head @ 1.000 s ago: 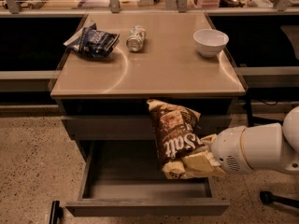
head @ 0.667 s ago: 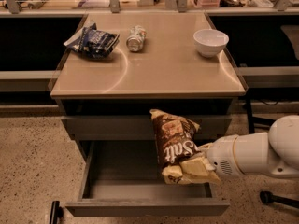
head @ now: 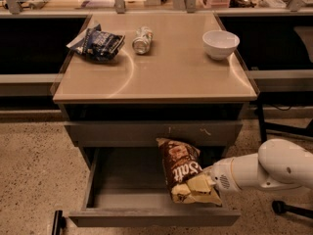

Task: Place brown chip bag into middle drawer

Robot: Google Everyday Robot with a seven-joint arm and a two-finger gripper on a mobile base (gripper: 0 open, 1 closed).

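Note:
The brown chip bag (head: 182, 171), dark brown with white "Salt" lettering and a yellow-tan bottom band, hangs upright over the right part of the open middle drawer (head: 151, 214). Its lower end sits low inside the drawer by the front wall. My gripper (head: 208, 182) comes in from the right on a white arm and is shut on the bag's lower right corner. The drawer is pulled out under the cabinet, and its left half is bare grey metal.
On the tan cabinet top (head: 156, 77) lie a dark blue snack bag (head: 98, 43), a tipped can (head: 142, 39) and a white bowl (head: 220, 43). A closed grey drawer front with small scratch marks (head: 151, 131) sits above the open drawer. A chair base (head: 288, 207) is at the right.
The bag has come down and a little leftward into the drawer, held by my gripper. The arm has dropped lower with it. The items on top have not moved.

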